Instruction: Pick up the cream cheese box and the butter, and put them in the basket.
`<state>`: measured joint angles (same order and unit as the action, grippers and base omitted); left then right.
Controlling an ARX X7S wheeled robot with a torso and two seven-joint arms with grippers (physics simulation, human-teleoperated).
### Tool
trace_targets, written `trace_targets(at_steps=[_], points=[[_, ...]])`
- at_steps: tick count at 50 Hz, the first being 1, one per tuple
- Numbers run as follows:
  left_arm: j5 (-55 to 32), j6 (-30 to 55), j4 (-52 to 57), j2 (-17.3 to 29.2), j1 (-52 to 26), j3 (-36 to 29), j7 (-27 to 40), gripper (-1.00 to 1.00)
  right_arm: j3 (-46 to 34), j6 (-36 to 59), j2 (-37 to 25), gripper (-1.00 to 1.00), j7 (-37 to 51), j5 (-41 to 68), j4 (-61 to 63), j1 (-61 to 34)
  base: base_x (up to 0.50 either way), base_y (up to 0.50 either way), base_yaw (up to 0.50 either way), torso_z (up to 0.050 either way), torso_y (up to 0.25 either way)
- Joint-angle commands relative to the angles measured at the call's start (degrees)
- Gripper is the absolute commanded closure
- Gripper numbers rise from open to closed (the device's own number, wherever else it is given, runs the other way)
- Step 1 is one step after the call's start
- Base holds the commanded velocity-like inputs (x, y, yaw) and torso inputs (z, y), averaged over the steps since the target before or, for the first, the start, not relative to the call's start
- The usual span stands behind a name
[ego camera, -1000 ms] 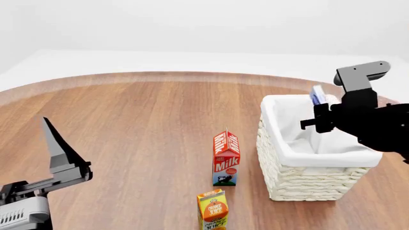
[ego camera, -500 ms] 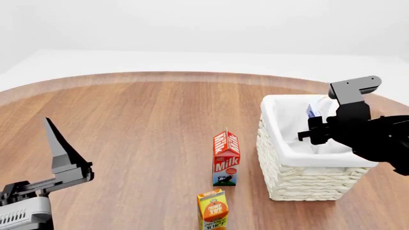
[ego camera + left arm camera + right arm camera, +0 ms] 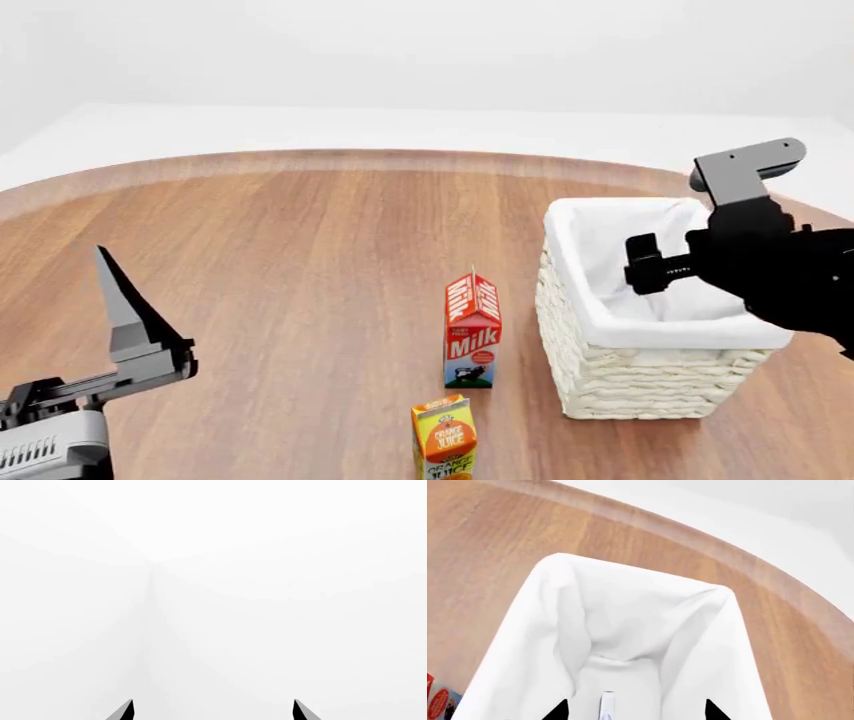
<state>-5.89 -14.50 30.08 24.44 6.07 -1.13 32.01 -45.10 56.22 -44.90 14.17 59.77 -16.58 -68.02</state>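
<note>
The white woven basket (image 3: 641, 385) with its cloth liner stands at the right of the round wooden table. My right gripper (image 3: 663, 268) hangs over its opening, and in the right wrist view (image 3: 637, 712) its jaws stand wide apart. Between them, touching neither, the cream cheese box (image 3: 605, 706) shows edge-on as a thin white-and-blue strip down inside the liner (image 3: 554, 585). The arm hides the box in the head view. My left gripper (image 3: 127, 325) is raised at the near left, open and empty, and faces blank white in the left wrist view (image 3: 213, 712). The butter is out of view.
A red milk carton (image 3: 473, 330) stands just left of the basket, and an orange juice carton (image 3: 446, 437) stands nearer me in front of it. The table's curved far edge (image 3: 400, 155) runs behind the basket.
The right gripper held the cream cheese box above the basket, lowered it in, and has now let go and risen slightly. The left arm has barely moved.
</note>
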Motion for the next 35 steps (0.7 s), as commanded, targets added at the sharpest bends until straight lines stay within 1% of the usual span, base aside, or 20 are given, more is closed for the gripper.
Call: trace_targets(at_steps=[1, 2, 5, 8, 11, 12, 17, 21, 35], points=[[0.27, -0.35, -0.22, -1.06, 0.05, 1.48, -1.33, -1.00, 3.68, 2.92, -2.88, -1.00, 2.09, 3.15, 11.43, -0.02, 0.00, 0.00, 0.00, 0.000, 0.000], [0.28, -0.34, -0.21, -1.05, 0.06, 1.47, -1.31, -1.00, 4.83, 3.86, -3.89, -1.00, 3.36, 5.31, 14.17, 0.30, 0.00, 0.00, 0.00, 0.000, 0.000], [0.32, -0.33, 0.02, -0.98, 0.20, 1.50, -1.25, -1.00, 5.94, 4.19, -5.59, -1.00, 4.85, 7.13, 18.18, 1.08, 0.00, 0.00, 0.00, 0.000, 0.000], [0.32, -0.27, 0.10, -0.93, 0.18, 1.56, -1.16, -1.00, 7.49, 4.09, -8.26, -1.00, 7.63, 9.48, 24.94, 2.75, 0.00, 0.00, 0.00, 0.000, 0.000], [0.31, -0.27, 0.10, -0.89, 0.18, 1.54, -1.13, -1.00, 7.51, 4.10, -8.29, -1.00, 7.70, 9.55, 25.01, 2.78, 0.00, 0.00, 0.00, 0.000, 0.000], [0.39, -0.34, 0.13, -0.90, 0.24, 1.52, -1.11, -1.00, 9.72, 4.10, -11.73, -1.00, 11.64, 14.00, 33.60, 4.64, 0.00, 0.00, 0.00, 0.000, 0.000], [0.44, -0.36, 0.39, -0.80, 0.37, 1.56, -1.01, -1.00, 11.66, 4.26, -14.61, -1.00, 15.09, 19.68, 44.65, 5.83, 0.00, 0.00, 0.00, 0.000, 0.000], [0.42, -0.40, 0.46, -0.71, 0.36, 1.63, -0.94, -1.00, 12.19, 4.01, -15.49, -1.00, 17.16, 22.82, 50.92, 6.63, 0.00, 0.00, 0.00, 0.000, 0.000], [0.20, -0.25, 0.99, -0.45, 0.58, 2.00, -0.58, -1.00, 11.88, 3.00, -15.96, -1.00, 22.82, 30.70, 64.61, 8.73, 0.00, 0.00, 0.00, 0.000, 0.000]])
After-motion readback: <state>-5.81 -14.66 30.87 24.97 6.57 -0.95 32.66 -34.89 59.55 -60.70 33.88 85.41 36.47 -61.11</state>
